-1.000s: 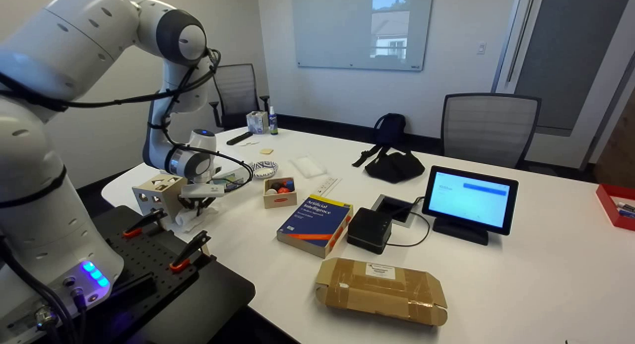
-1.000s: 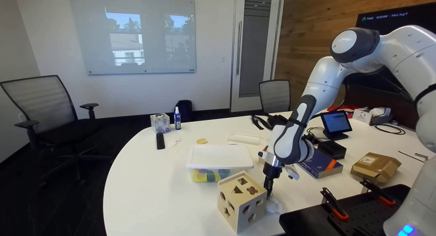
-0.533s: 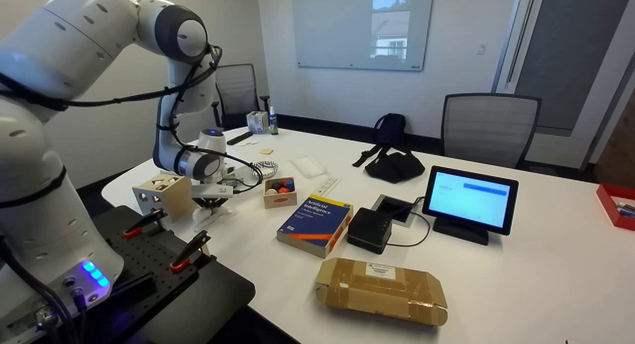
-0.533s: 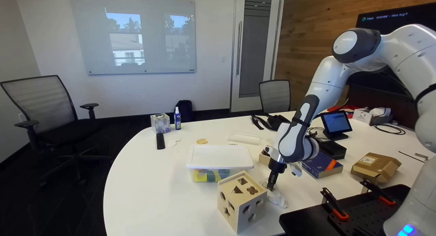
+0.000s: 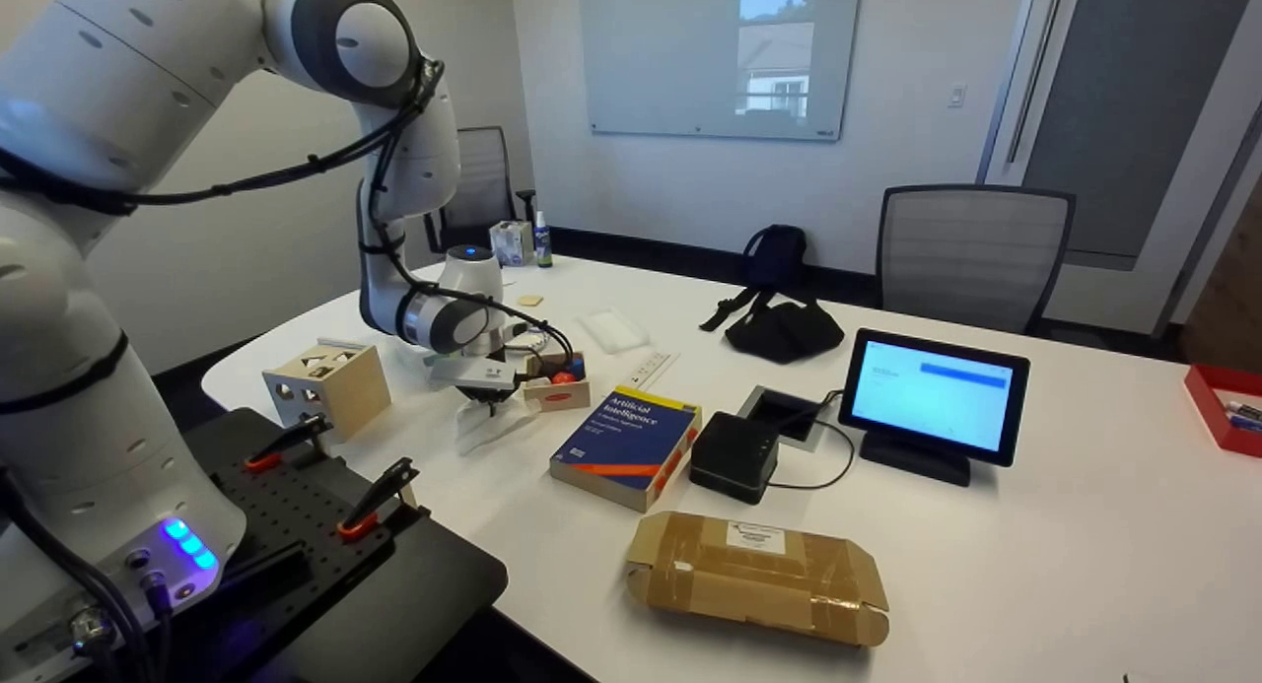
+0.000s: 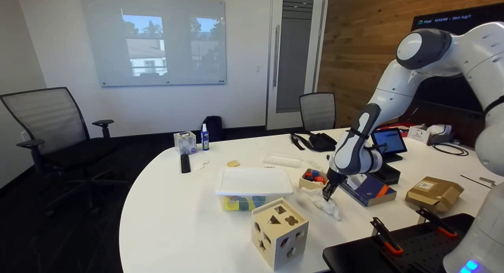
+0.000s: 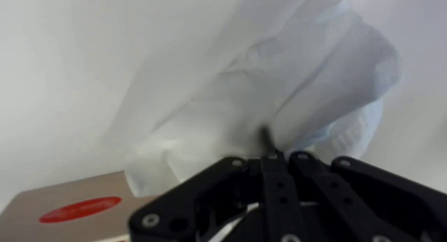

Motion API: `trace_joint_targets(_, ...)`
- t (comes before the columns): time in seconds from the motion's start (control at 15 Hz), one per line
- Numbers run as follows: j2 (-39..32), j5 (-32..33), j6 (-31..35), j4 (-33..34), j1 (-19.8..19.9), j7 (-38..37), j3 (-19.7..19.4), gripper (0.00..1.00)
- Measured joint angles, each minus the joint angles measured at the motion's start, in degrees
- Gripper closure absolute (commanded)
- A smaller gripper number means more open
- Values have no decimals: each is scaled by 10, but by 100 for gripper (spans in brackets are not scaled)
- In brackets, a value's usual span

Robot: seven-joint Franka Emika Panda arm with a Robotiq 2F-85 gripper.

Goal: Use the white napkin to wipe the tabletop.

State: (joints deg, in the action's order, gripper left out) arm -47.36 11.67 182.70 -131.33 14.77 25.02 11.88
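The white napkin (image 5: pixel 483 433) is crumpled on the white tabletop (image 5: pixel 996 575), which also shows in an exterior view (image 6: pixel 177 214). The napkin (image 6: pixel 330 208) lies between the ball box and the black platform. My gripper (image 6: pixel 327 195) points down with its fingertips at the napkin; it also shows in an exterior view (image 5: pixel 491 405). In the wrist view the fingers (image 7: pixel 270 144) are close together and pinch the bunched napkin (image 7: pixel 237 92), which spreads out beyond them. The fingertips are partly hidden by the napkin and blurred.
A small wooden box of balls (image 5: pixel 557 397) stands right beside the gripper; its side shows in the wrist view (image 7: pixel 70 214). A thick blue book (image 5: pixel 626 442), a wooden shape cube (image 6: pixel 279 233), a lidded plastic box (image 6: pixel 254 182) and a cardboard box (image 5: pixel 759 580) stand around.
My gripper has dragged the napkin along the tabletop, away from the shape cube and toward the ball box and the book. The other objects have not moved.
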Motion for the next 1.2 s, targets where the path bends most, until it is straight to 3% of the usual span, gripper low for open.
trace_joint_targets(0.4,-10,-2,-3,33,-20,-55,-61,99)
trace_joint_targets(0.87,-9,-22,-41,37,-125,-144,-171,99)
trace_joint_targets(1.0,-9,-22,-64,34,-142,-154,-177,99)
trace_joint_targets(1.2,-8,-22,-93,34,-135,-153,-146,99)
